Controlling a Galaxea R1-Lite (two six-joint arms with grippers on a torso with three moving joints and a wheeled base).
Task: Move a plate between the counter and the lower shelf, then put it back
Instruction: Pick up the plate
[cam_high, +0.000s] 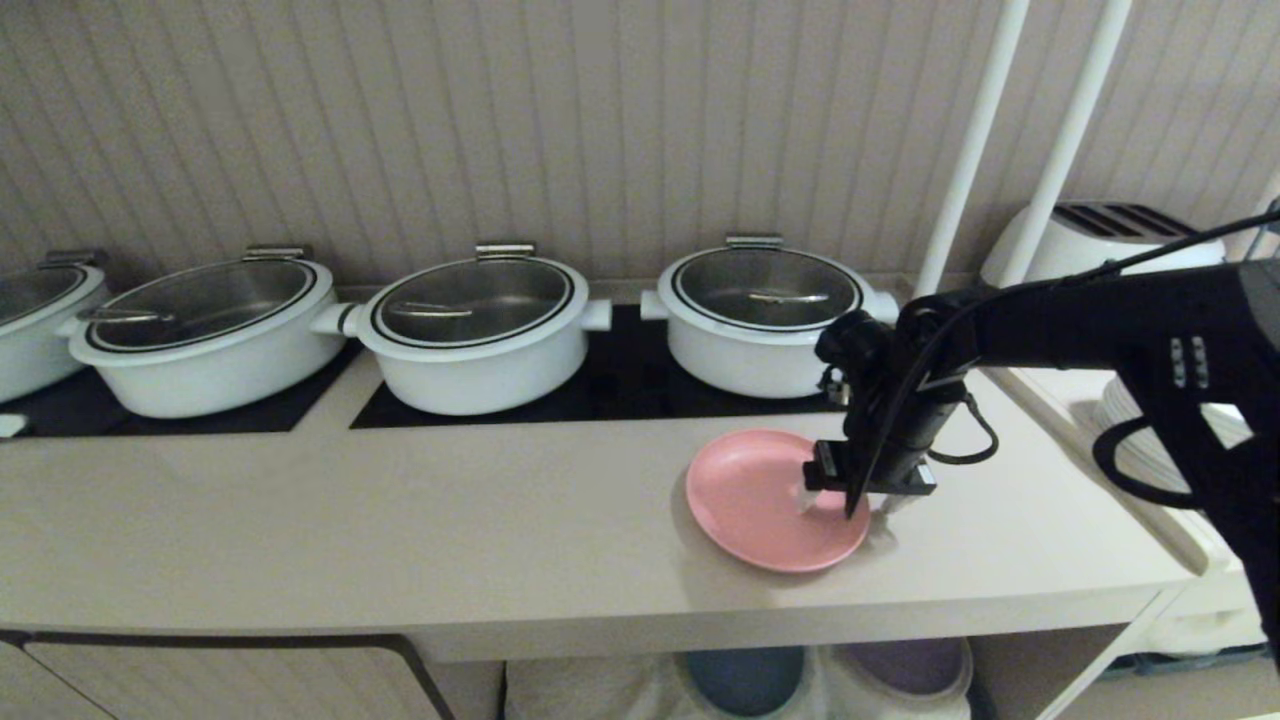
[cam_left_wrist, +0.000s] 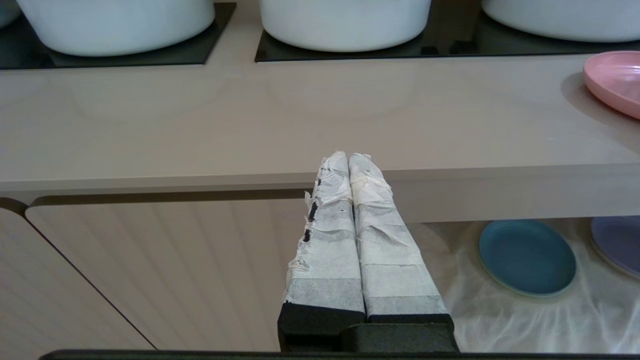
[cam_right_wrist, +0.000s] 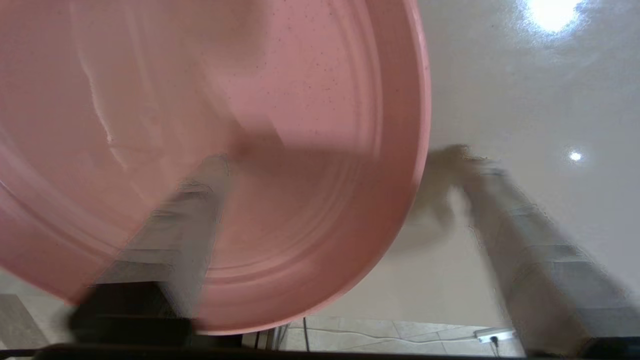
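Left end effector (cam_left_wrist: 350, 160) parked below the worktop (cam_high: 400, 520) front edge, fingers pressed together. White pots (cam_high: 475, 335) on hob panels at the back. Pink plate (cam_high: 765, 500) flat on worktop, right of centre. Right end effector (cam_high: 850, 505) spread, straddling plate's right rim: one finger over plate, other over worktop.

A kitchen: white lidded pots (cam_high: 470, 335) sit on black hob panels (cam_high: 620, 385) along a beige tabletop (cam_high: 400, 520), with a toaster (cam_high: 1100, 240) beside.
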